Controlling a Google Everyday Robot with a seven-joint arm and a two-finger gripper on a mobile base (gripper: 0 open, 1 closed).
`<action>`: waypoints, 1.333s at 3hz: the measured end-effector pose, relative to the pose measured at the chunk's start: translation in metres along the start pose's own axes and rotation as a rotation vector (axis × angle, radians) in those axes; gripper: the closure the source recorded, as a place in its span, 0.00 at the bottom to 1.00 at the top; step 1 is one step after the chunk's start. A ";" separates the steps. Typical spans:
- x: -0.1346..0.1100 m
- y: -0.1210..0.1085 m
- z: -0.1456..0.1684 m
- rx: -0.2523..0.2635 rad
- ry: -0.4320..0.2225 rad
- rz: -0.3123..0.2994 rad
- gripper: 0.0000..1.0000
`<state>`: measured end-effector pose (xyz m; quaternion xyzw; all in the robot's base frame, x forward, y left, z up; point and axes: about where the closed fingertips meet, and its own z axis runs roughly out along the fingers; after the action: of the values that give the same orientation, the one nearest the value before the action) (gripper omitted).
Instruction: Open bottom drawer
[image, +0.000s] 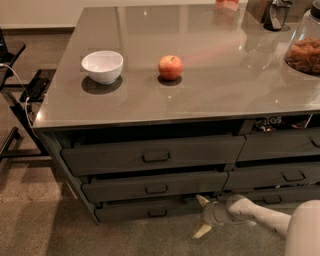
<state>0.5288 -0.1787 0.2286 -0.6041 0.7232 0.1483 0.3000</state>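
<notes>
A glossy grey worktop (215, 95) carries a white bowl (102, 66) near its left edge and a red apple (170, 67) well apart to the bowl's right. A jar (304, 50) of brown contents stands at the right edge, with a dark appliance (276, 12) at the back. Below are two taller drawers (115, 159), slightly ajar, and a right-hand stack (280, 146). The gripper (202, 216) hangs low over the carpet (40, 220), fingers spread.

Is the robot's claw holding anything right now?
No, nothing. The gripper is open, low by the right end of the bottom drawer. The handle sits untouched, off to one side of it.
</notes>
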 end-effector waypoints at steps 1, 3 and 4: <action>0.007 -0.009 0.016 0.066 -0.007 0.019 0.00; 0.007 -0.020 0.036 0.141 -0.052 0.021 0.00; 0.004 -0.027 0.049 0.151 -0.068 0.012 0.00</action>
<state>0.5669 -0.1592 0.1922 -0.5699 0.7253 0.1155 0.3684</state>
